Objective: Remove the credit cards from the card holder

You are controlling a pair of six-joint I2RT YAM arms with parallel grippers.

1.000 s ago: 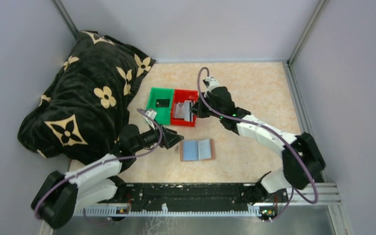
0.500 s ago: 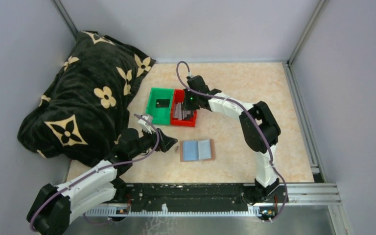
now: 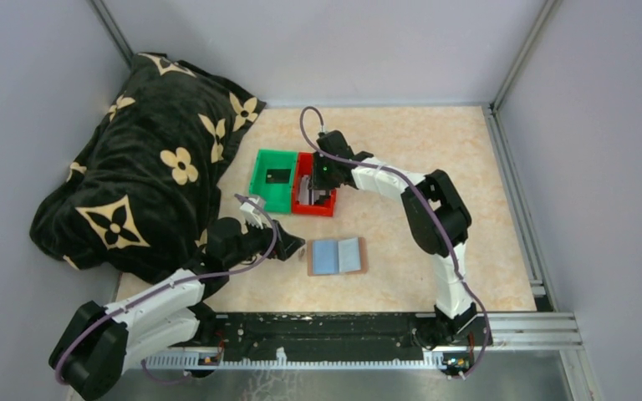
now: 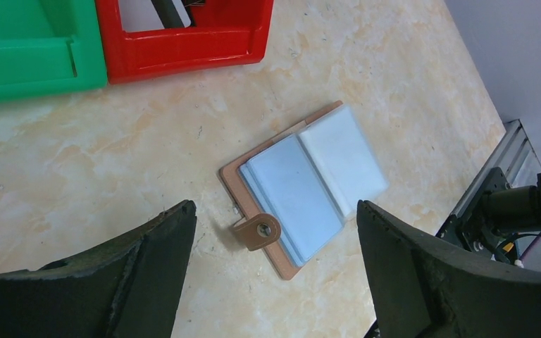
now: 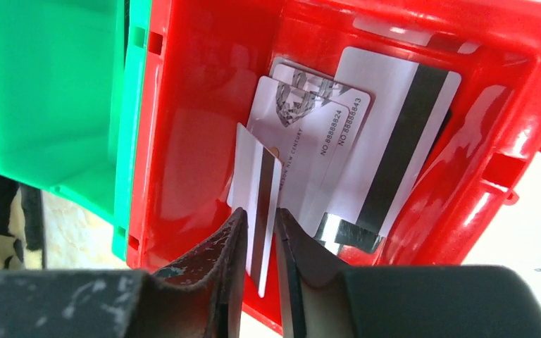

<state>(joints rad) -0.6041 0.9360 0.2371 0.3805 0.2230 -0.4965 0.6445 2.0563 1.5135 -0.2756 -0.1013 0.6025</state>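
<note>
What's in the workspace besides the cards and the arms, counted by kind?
Bins: 2 (green bin, red bin)
Card holder: 1, lying open
Blanket: 1
Total: 4

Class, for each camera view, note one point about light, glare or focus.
Top external: even light, faint shadows on the table. Left wrist: card holder sharp, left hand dark with little detail. Right wrist: pale glare streaks on the glossy red bin; print on the credit cards is legible.

left tool (image 4: 275,211) wide, right tool (image 5: 259,222) barely ajar
</note>
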